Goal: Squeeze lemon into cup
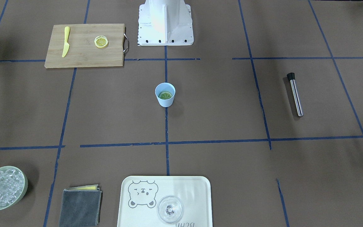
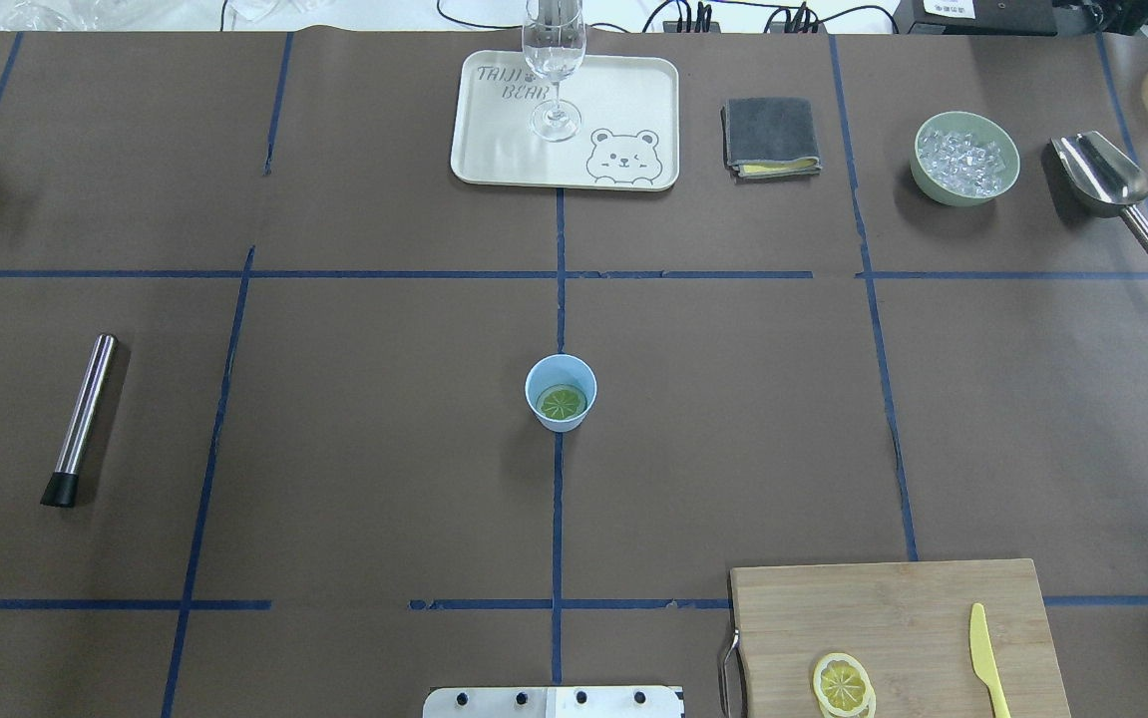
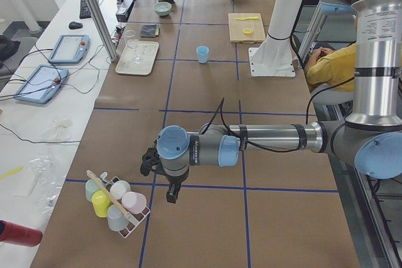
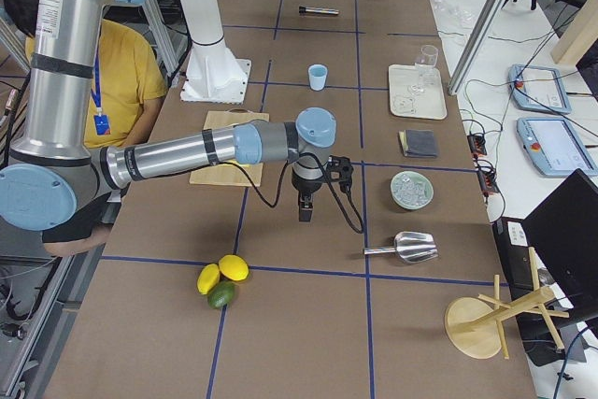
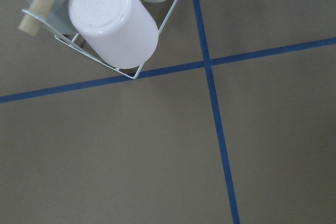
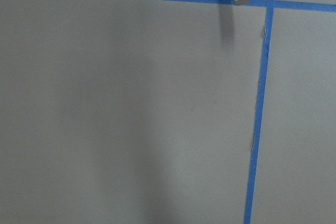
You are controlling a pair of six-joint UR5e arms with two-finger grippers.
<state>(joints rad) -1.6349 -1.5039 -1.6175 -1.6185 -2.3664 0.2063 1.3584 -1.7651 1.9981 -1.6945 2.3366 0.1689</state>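
Note:
The light blue cup [image 2: 578, 376] stands at the middle of the table, also seen in the front view [image 1: 165, 102]. The lemon piece [image 2: 562, 403] lies inside it, cut face up, looking greenish-yellow [image 1: 165, 95]. Both arms are far from the cup. My left gripper [image 3: 171, 194] hangs over the table's left end beside a rack of cups. My right gripper [image 4: 305, 212] hangs over the table's right end. They show only in the side views, so I cannot tell whether they are open or shut. Neither wrist view shows fingers.
A cutting board [image 2: 893, 618] holds a thin lemon slice [image 2: 842, 683] and a yellow knife [image 2: 985, 658]. A tray [image 2: 623, 100] with a clear glass [image 2: 554, 60], a grey cloth [image 2: 771, 135], a bowl of ice [image 2: 965, 158], a scoop [image 2: 1102, 179] and a metal muddler [image 2: 82, 417] lie around.

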